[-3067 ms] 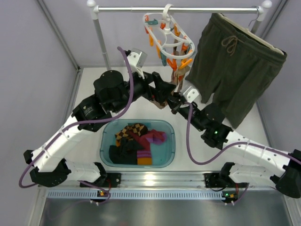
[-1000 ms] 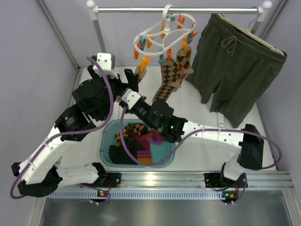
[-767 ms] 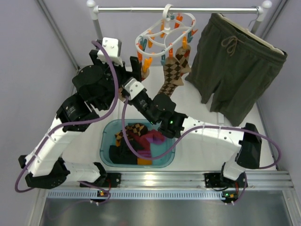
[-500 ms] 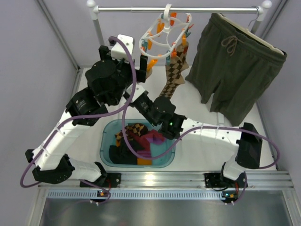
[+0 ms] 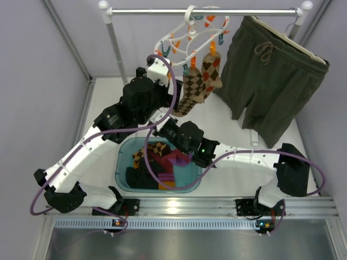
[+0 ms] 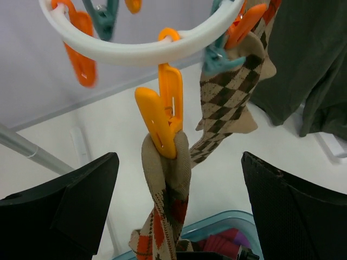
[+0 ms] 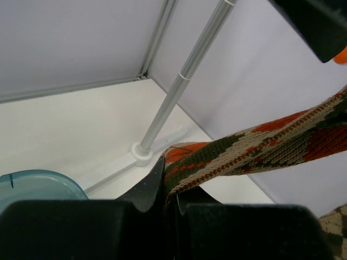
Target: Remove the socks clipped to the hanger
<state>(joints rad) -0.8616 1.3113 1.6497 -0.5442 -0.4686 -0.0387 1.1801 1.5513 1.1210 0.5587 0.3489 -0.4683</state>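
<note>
Table [image 5: 227, 122] — white, walled on three sides, with a metal clothes rail [image 5: 162, 11] across the far end. Olive-green shorts [image 5: 271, 76] hang over the rail's right part, well apart from both grippers. A teal tub [image 5: 120, 162] sits on the table near the arm bases and holds a heap of loose socks [image 5: 157, 162]: black, argyle, purple and orange.

Hanger [image 6: 141, 53]: white ring, hooked on the rail just left of the shorts, tilted. Three socks are clipped to it.
- One brown argyle sock [image 5: 192, 89] and a second brown sock [image 5: 211, 67] hang side by side on its right side.
- A tan argyle sock [image 6: 165, 179] hangs from an orange peg [image 6: 162, 116], bunched where the peg bites.

Left gripper [image 6: 179, 179]: spread wide just below that peg, one finger on either side of the tan argyle sock, touching neither side.

Right gripper [image 7: 169, 197]: clenched on the lower end of the tan argyle sock, low between hanger and tub. The fabric runs taut up and away from the jaws.
</note>
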